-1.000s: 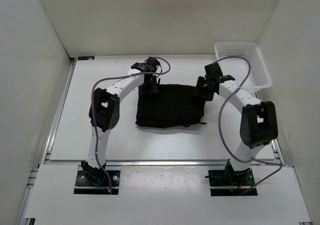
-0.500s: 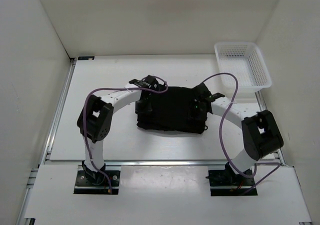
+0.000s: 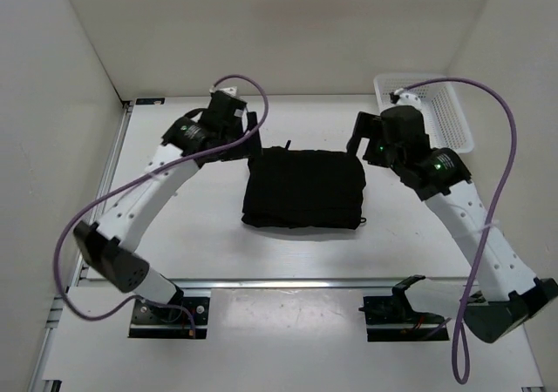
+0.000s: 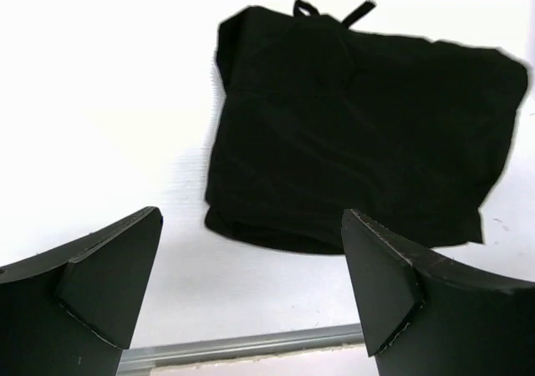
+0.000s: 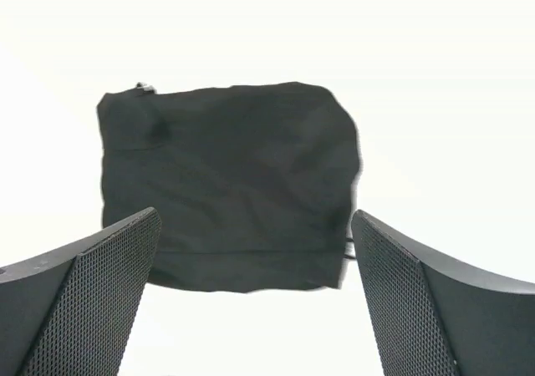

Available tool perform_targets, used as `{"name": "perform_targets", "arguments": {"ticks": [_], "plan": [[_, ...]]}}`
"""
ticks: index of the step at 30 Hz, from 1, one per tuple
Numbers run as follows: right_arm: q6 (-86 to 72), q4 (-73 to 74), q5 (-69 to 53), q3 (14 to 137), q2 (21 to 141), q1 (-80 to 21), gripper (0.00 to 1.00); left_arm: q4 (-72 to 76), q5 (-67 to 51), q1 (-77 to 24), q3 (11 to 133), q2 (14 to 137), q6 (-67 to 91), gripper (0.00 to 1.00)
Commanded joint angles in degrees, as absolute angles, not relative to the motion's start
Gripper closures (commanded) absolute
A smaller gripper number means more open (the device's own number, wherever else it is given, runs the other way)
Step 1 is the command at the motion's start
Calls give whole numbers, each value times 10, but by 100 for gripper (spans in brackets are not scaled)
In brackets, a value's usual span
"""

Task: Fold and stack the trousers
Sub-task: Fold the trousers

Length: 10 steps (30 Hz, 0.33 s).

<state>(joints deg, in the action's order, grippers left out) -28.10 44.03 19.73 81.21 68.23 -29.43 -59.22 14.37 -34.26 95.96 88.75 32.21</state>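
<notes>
The soft black cloth trousers [image 3: 303,189] lie folded into a compact rectangle at the middle of the white bench [image 3: 200,235]. Folding looks complete, with little left to do. The left tool [image 4: 251,226] and right tool [image 5: 255,217] hover wide open and empty, one on either side.

A white table [image 3: 192,226] fills the middle of the frame, boxed in by plain white panels. The back wall [image 3: 279,35] runs across the top, and the left wall [image 3: 44,148] and the right wall [image 3: 523,104] slant down either side. A silvery side rail [image 3: 103,192] follows the table's left edge. A front rail [image 3: 279,281] crosses its near edge, with a white ledge [image 3: 288,340] below it at the bottom. A white mesh basket [image 3: 460,122] sits on the table in the upper right corner. The light is bright and even, and the shadows are soft.
</notes>
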Motion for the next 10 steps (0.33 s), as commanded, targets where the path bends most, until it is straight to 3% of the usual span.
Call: {"name": "perform_targets", "arguments": {"ticks": [1, 10], "plan": [[-271, 547, 304, 811, 671, -295, 0, -663, 185, -343, 964, 839, 325, 0], [-283, 558, 334, 744, 563, -295, 0, -667, 229, -331, 881, 659, 347, 0]]}}
